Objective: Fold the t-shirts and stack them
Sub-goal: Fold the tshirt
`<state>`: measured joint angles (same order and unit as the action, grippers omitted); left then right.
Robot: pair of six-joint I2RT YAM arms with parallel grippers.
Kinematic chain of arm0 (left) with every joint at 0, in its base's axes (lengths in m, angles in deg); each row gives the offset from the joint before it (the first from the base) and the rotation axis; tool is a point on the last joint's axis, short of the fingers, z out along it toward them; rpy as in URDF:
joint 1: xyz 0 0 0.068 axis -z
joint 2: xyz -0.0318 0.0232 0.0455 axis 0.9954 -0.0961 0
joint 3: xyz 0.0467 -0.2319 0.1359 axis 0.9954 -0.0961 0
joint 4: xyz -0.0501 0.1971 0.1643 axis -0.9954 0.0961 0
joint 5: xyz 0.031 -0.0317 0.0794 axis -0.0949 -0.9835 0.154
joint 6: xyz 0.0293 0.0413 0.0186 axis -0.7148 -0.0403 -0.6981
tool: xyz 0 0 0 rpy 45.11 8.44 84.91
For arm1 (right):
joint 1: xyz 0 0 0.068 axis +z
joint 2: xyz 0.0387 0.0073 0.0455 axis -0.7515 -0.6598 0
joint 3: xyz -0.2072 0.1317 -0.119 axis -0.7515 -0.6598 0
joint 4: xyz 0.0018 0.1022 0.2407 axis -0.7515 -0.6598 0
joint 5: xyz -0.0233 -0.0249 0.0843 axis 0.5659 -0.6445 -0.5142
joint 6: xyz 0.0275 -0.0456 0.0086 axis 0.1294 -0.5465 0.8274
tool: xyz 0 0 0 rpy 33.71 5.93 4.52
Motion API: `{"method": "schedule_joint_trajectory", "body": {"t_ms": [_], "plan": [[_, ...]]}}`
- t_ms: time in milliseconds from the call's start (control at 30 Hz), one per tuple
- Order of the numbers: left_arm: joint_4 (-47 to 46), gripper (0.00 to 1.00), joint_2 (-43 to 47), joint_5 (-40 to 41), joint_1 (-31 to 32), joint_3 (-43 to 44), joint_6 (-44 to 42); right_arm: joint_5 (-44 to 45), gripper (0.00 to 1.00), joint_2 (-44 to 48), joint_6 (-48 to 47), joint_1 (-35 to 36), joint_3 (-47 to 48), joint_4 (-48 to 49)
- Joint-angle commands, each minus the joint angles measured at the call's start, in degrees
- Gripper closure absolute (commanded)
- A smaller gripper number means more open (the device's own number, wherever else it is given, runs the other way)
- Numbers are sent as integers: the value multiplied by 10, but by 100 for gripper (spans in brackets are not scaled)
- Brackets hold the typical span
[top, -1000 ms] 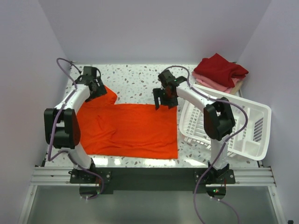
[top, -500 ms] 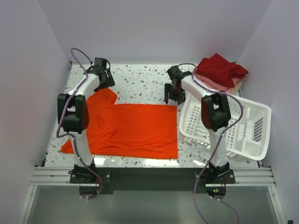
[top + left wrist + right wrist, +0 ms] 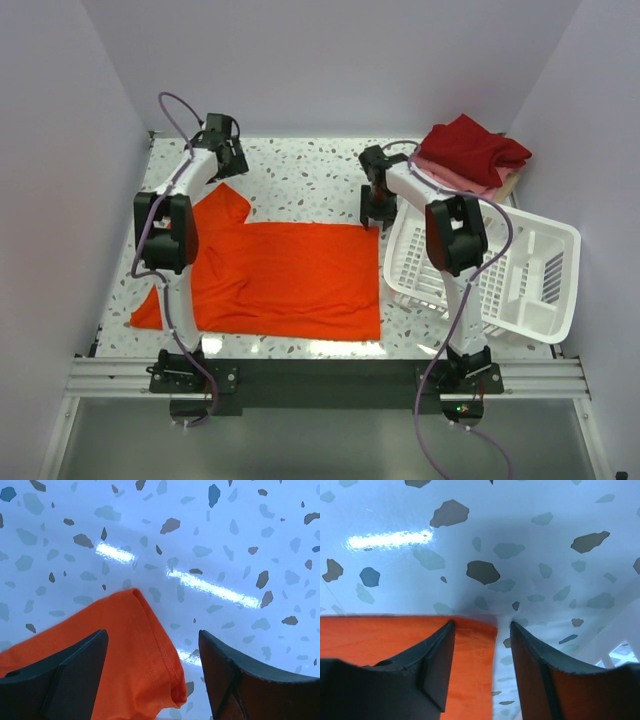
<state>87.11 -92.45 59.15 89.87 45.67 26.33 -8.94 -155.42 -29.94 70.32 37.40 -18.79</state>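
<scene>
A bright orange-red t-shirt (image 3: 285, 275) lies spread flat on the speckled table. My left gripper (image 3: 229, 160) is open at the far left, just beyond the shirt's far sleeve. In the left wrist view the sleeve end (image 3: 135, 655) lies between my open fingers (image 3: 60, 680) of the left gripper (image 3: 152, 680), apart from both. My right gripper (image 3: 374, 213) is closing on the shirt's far right corner. In the right wrist view that corner (image 3: 477, 655) lies between the jaws of the right gripper (image 3: 482, 667). Folded dark red (image 3: 472, 148), pink (image 3: 455, 180) and beige shirts are stacked at the back right.
A white plastic lattice basket (image 3: 520, 280) stands tilted at the right, close beside the right arm and the shirt's right edge. Grey walls enclose the table on three sides. A black rail (image 3: 320, 375) runs along the near edge.
The left gripper has moved back and right, off the far sleeve. The right gripper has moved right to the shirt's far right corner. The near left sleeve now shows.
</scene>
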Motion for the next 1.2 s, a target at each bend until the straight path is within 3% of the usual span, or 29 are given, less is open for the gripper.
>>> {"method": "schedule_joint_trajectory", "body": {"t_ms": [0, 200, 800, 967, 1167], "plan": [[6, 22, -25, 17, 1, 54, -19, -10, 50, -2, 16, -3, 10, -15], [6, 22, -53, 36, 0, 76, -22, -28, 73, -11, 26, -3, 14, -16], [6, 36, -121, 48, -21, 106, -14, -33, 78, -9, 42, -3, 17, -22], [9, 48, -134, 51, -24, 116, -15, -36, 79, -10, 47, -4, 21, -21], [9, 70, -141, 47, -29, 121, -22, -41, 80, -9, 47, -3, 20, -16]]}}
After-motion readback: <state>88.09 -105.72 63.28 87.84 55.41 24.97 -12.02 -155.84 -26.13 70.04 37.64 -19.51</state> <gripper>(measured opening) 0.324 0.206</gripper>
